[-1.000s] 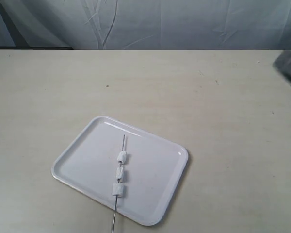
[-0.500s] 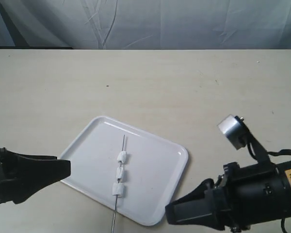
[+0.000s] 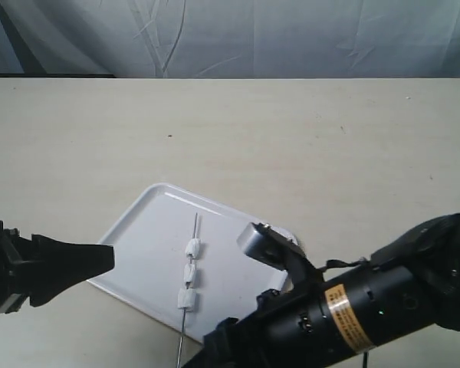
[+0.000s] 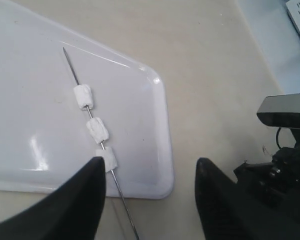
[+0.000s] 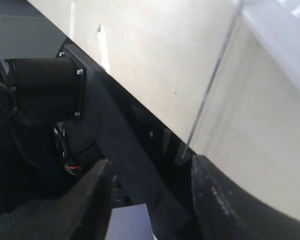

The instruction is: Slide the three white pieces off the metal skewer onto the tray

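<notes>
The white tray (image 3: pixel 138 238) lies on the table with the metal skewer (image 3: pixel 195 226) across it, handle end sticking over the near rim. The three white pieces (image 3: pixel 189 272) are threaded on the skewer in a row. My left gripper (image 3: pixel 100 261) hovers at the tray's left edge; in the left wrist view it (image 4: pixel 150 167) is open, the pieces (image 4: pixel 97 131) and skewer (image 4: pixel 122 200) just ahead on the tray (image 4: pixel 30 100). My right gripper (image 3: pixel 218 341) is low beside the skewer's handle end; it (image 5: pixel 150 170) is open, with the skewer (image 5: pixel 210 87) close ahead.
The beige table (image 3: pixel 307 138) stretches wide behind the tray, with a grey cloth backdrop (image 3: pixel 291 38) beyond its far edge. The right arm's body (image 3: pixel 368 307) covers the tray's near right corner. The table's front edge (image 5: pixel 120 90) shows in the right wrist view.
Both arms have come into view. The right arm swung from the lower right toward the skewer's handle end; the left gripper came in from the left and down to the tray's left edge. Tray, skewer and pieces have not moved.
</notes>
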`<action>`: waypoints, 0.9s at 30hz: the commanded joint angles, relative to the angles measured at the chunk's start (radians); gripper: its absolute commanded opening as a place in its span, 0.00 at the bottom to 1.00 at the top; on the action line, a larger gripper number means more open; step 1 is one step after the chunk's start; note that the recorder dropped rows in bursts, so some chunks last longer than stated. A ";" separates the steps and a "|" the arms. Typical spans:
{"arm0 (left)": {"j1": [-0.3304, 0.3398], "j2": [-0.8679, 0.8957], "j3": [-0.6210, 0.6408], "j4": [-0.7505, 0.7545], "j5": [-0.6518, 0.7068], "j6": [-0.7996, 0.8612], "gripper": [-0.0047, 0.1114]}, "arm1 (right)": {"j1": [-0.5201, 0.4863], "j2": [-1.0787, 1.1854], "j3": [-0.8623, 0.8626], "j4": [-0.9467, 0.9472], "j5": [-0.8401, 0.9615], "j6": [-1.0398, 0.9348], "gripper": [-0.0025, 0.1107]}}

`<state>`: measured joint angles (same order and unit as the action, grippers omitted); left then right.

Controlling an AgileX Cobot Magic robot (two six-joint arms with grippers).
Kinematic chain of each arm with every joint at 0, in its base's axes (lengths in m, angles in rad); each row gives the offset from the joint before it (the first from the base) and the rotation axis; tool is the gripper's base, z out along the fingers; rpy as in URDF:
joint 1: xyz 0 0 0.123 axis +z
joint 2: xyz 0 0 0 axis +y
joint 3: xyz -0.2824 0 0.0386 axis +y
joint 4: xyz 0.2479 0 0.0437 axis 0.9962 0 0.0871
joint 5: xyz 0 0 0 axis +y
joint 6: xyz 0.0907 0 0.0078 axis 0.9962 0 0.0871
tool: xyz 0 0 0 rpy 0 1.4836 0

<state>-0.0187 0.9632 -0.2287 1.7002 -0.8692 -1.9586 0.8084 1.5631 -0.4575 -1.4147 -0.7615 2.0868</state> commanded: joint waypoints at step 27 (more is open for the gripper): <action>-0.006 0.003 -0.001 -0.002 0.068 0.015 0.49 | 0.229 0.175 -0.097 0.267 0.252 0.026 0.44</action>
<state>-0.0187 0.9647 -0.2287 1.7034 -0.7935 -1.9483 1.0350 1.7369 -0.5514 -1.1563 -0.5320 2.0885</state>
